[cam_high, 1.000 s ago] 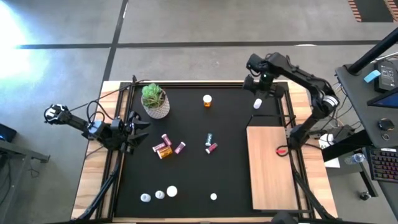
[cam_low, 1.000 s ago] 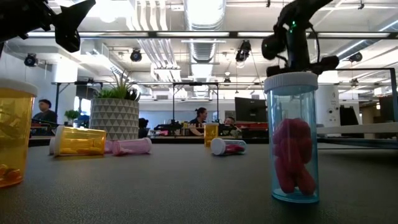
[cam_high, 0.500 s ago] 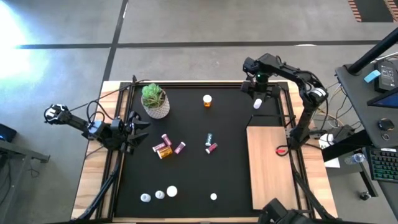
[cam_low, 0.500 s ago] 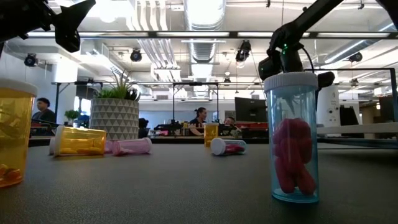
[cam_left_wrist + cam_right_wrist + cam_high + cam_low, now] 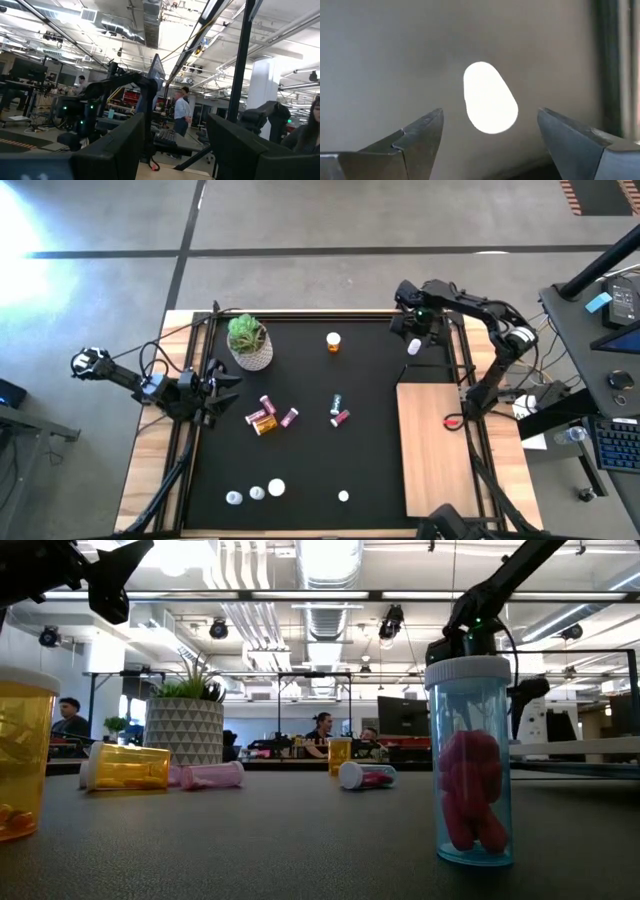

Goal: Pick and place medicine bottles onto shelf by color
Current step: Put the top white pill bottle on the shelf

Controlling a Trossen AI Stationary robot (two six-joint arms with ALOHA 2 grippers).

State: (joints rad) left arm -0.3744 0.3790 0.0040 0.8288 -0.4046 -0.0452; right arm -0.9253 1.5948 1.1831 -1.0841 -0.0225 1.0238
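A white bottle [image 5: 414, 347] is on the black mat [image 5: 370, 470] near its far right corner. My right gripper [image 5: 412, 330] hangs just above it, open. In the right wrist view the bottle [image 5: 490, 97] shows as a white oval between the two fingers, clear of both. An amber bottle [image 5: 333, 341] stands at the far middle. Pink and amber bottles [image 5: 267, 415] lie at the left centre, and a teal-banded one [image 5: 337, 403] and a pink one [image 5: 341, 418] at the centre. White bottles [image 5: 256, 493] are near the front. The wooden shelf [image 5: 435, 450] lies at the right. My left gripper [image 5: 222, 385] waits open at the mat's left edge.
A potted plant [image 5: 249, 342] stands at the far left of the mat. A small red thing [image 5: 453, 421] lies on the shelf's right edge. In the low view a clear bottle of pink pills [image 5: 470, 760] stands close to the camera, with an amber one [image 5: 20, 750] at the left.
My right arm has folded in and its gripper has come down over the white bottle near the mat's far right corner. The bottle has stayed where it was.
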